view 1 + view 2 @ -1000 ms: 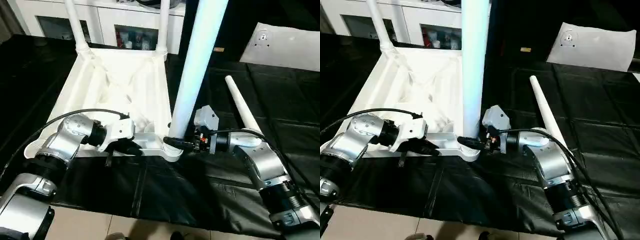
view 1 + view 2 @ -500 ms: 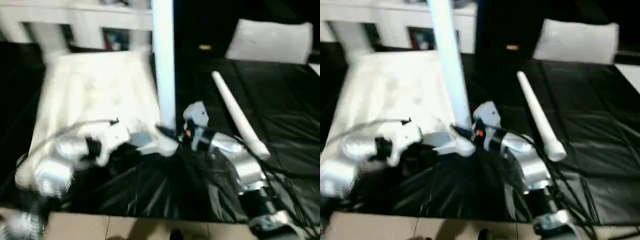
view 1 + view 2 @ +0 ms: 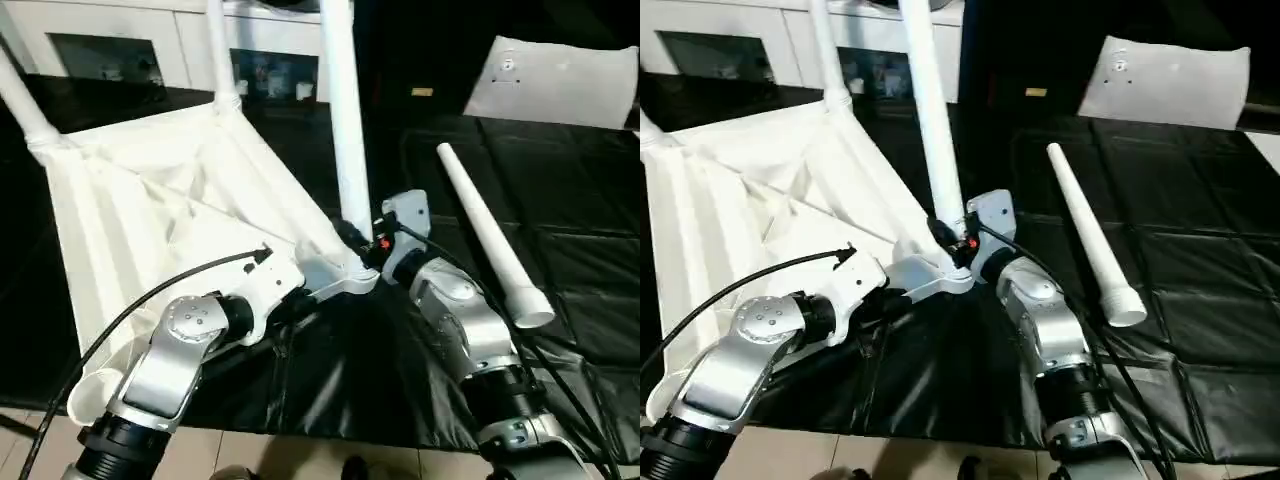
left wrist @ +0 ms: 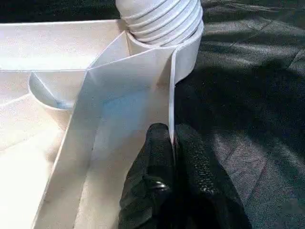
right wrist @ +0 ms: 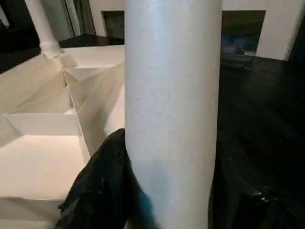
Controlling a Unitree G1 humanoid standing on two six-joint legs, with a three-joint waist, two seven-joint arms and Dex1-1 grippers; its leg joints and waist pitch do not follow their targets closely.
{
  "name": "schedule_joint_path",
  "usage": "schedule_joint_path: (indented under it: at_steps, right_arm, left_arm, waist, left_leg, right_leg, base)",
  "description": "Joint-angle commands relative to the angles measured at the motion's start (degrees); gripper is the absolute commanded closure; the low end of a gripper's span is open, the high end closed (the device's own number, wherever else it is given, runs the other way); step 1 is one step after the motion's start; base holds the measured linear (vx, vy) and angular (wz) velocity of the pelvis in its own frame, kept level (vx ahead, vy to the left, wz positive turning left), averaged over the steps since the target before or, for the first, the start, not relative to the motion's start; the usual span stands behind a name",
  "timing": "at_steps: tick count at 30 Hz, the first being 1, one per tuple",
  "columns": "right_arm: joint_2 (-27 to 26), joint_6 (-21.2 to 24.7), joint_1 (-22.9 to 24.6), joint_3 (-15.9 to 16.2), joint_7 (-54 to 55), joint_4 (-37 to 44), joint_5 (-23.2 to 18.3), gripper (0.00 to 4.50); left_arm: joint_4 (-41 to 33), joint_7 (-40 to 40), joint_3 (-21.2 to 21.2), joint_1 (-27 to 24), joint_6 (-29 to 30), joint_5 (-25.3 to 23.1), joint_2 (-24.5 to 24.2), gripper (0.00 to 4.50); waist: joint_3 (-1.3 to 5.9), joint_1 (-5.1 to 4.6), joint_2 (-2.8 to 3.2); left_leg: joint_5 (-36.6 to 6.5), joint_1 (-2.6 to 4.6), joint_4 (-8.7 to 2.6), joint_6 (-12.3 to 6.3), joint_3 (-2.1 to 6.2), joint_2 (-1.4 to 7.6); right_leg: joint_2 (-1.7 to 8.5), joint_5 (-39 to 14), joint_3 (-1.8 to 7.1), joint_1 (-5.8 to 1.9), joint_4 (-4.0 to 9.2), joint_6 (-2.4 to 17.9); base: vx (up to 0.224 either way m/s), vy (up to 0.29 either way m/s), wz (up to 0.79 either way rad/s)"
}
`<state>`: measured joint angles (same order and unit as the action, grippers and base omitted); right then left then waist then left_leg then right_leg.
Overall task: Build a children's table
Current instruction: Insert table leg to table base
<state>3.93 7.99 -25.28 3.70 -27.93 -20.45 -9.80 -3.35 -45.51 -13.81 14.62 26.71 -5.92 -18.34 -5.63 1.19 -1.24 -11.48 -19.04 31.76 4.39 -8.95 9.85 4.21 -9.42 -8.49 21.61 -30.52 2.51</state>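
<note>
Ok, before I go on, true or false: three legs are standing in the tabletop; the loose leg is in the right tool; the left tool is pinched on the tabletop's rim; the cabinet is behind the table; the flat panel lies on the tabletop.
Three legs stand in the tabletop: true.
The loose leg is in the right tool: false, it lies on the black mat, apart from both arms; the right tool grips the near upright leg.
The left tool is pinched on the rim: true.
The cabinet is behind the table: true.
The panel lies on the tabletop: false, it lies on the mat, far right.
</note>
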Motion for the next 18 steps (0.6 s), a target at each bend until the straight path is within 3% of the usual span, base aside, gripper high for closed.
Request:
schedule_joint_path:
  at_steps: [1,2,4,9,14,18]
  right_arm:
    - [1.15,2.28,3.18,-0.09,-1.12,-2.95,-0.15,2.63]
    - [1.71,1.89,3.71,-0.70,-2.11,-1.70,-1.18,2.63]
    - [2.77,1.58,4.86,-1.66,-4.01,0.60,-2.76,2.63]
    - [5.44,1.56,8.69,-2.01,-8.40,5.37,-4.84,2.63]
    - [7.74,1.25,11.84,-0.69,-10.61,8.13,-4.49,2.63]
    - [9.43,1.05,13.41,-0.52,-11.48,9.75,-4.26,2.63]
  left_arm:
    - [1.18,1.23,2.33,1.64,-2.96,0.40,-0.59,4.50]
    - [2.63,0.24,2.46,2.34,-4.62,0.95,-1.65,4.50]
    - [5.59,-1.51,2.94,3.74,-7.49,1.91,-3.35,4.50]
    - [11.50,-3.43,4.26,7.14,-11.50,2.75,-5.64,4.50]
    - [14.89,-3.67,4.21,8.80,-13.99,2.78,-6.56,4.50]
    - [17.31,-4.50,3.56,9.80,-15.75,3.14,-7.13,4.50]
  waist:
    - [2.81,0.17,0.00]
    - [3.01,0.35,-0.29]
    - [3.22,1.20,-0.29]
    - [3.83,2.04,-0.24]
    - [4.20,1.87,-0.16]
    - [4.17,1.81,-0.47]
  left_leg:
    - [-15.78,-0.34,-4.20,-3.60,1.37,3.91]
    - [-14.55,-0.69,-4.11,-4.05,1.29,3.76]
    - [-13.07,-0.13,-3.76,-4.54,0.79,3.51]
    - [-9.70,-0.48,-3.54,-4.70,0.83,3.76]
    - [-8.90,-0.58,-3.40,-4.32,0.88,4.02]
    - [-9.61,-0.65,-3.22,-4.55,0.74,3.72]
  right_leg:
    - [6.10,-29.09,4.87,-1.59,4.43,4.36]
    - [6.03,-28.97,4.87,-1.87,4.30,4.06]
    - [5.95,-29.14,4.98,-1.42,4.33,3.78]
    - [5.79,-25.69,4.87,-1.96,3.38,3.86]
    - [5.69,-21.12,4.85,-2.22,2.65,5.71]
    - [5.79,-23.41,4.80,-2.38,3.00,5.49]
  base:
    - [0.000,0.000,0.00]
    - [0.000,0.000,0.00]
    - [0.000,0.000,0.00]
    - [0.000,0.000,0.00]
    - [0.000,0.000,0.00]
    - [0.000,0.000,0.00]
